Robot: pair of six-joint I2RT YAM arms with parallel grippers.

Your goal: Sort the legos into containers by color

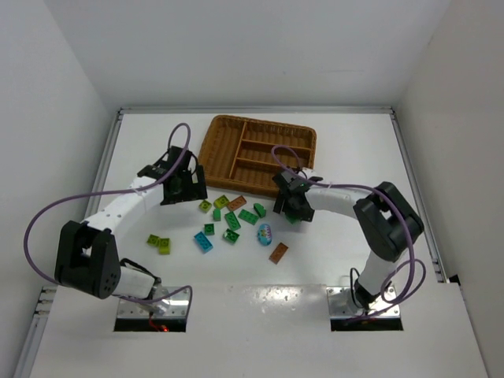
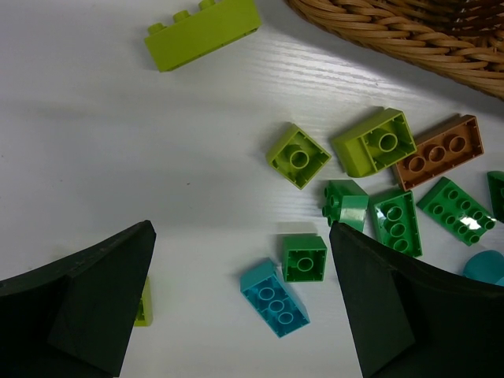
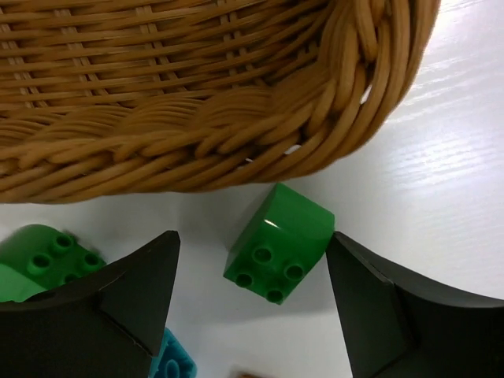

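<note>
Lying tipped btwn R jaws: green lego [image 3: 277, 244], studs away from tray [image 3: 197, 118].

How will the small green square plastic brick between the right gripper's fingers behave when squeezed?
The small green square plastic brick looks rigid, likely light. Its glossy faces may slip. It lies tipped over, so it might twist.

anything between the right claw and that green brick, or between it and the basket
Nothing visible: the green brick sits between the right claw's open fingers. Toward the basket, only its own woven wall rises just beyond the brick, so it must go over the rim.
</note>
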